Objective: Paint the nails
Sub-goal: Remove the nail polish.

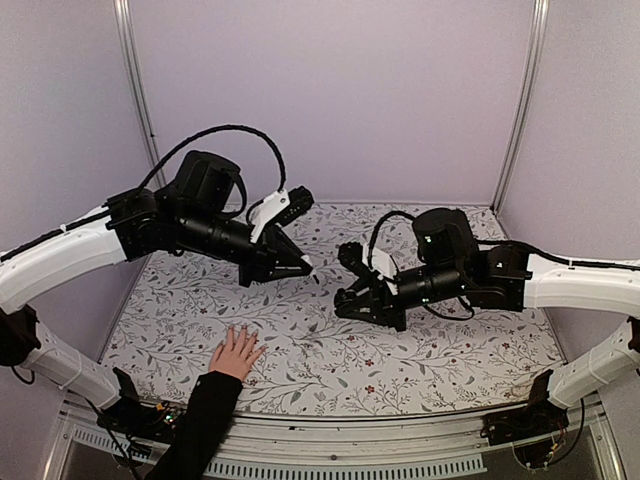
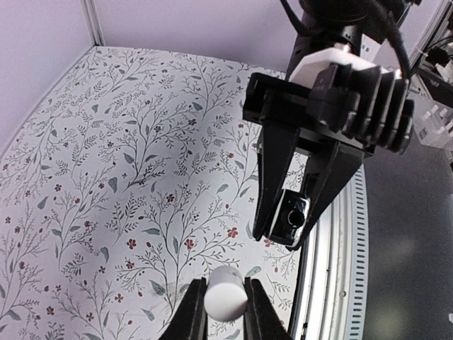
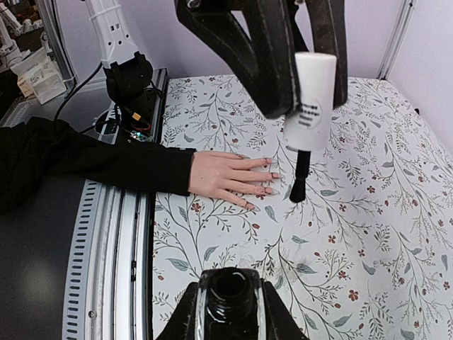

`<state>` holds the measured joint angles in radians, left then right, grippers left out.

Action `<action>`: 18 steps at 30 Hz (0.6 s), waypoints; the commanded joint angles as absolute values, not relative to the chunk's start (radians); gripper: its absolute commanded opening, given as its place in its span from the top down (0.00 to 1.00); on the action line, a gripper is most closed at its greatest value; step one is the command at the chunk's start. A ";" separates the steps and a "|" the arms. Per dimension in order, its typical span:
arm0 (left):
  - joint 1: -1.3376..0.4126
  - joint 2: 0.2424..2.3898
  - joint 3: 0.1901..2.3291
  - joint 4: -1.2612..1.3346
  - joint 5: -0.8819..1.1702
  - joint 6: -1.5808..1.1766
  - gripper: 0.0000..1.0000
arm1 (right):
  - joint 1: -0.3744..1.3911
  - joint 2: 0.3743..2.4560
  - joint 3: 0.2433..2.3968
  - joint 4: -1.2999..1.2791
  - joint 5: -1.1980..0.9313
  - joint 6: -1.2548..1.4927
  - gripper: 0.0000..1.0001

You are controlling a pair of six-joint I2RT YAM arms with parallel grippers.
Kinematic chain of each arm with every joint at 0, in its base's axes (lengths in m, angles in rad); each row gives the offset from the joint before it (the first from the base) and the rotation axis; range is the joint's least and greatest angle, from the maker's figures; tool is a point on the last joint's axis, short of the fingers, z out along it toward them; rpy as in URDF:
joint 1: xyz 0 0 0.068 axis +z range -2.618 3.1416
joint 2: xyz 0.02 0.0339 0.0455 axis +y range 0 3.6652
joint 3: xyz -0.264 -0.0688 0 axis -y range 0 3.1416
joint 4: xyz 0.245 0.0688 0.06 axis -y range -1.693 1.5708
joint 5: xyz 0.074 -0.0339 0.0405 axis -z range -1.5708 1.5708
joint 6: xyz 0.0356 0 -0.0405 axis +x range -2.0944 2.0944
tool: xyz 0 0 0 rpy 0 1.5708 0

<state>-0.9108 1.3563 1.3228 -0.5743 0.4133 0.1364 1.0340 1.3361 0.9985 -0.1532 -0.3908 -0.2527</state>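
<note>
The white brush cap (image 3: 313,92) is held tight by the left gripper (image 2: 226,312), the open bottle (image 3: 230,283) is squeezed by the right gripper (image 3: 228,322), and the nails (image 3: 267,180) are seen on a flat hand (image 1: 236,352) below the brush (image 3: 297,185), toward the near edge of the table (image 1: 400,370), closest to the left arm (image 1: 60,255).

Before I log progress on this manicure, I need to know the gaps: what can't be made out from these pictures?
- Nails: too small in the top view; in the right wrist view, too tiny to judge polish.
- Brush: in the left wrist view, hidden beneath the white cap.
- Bottle: in the right wrist view, its base is cut off by the bottom edge.
</note>
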 commanded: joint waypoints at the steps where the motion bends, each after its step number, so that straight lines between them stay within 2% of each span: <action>1: -0.894 1.317 1.303 -0.562 0.441 0.100 1.00 | 1.035 1.318 0.985 -0.118 -0.394 -0.236 1.00; 11: -0.905 1.261 1.256 -0.456 0.628 0.089 1.00 | 1.037 1.345 1.005 -0.129 -0.447 -0.251 1.00; 18: -0.941 1.291 1.278 -0.432 0.611 0.094 1.00 | 1.050 1.366 1.027 -0.146 -0.480 -0.266 1.00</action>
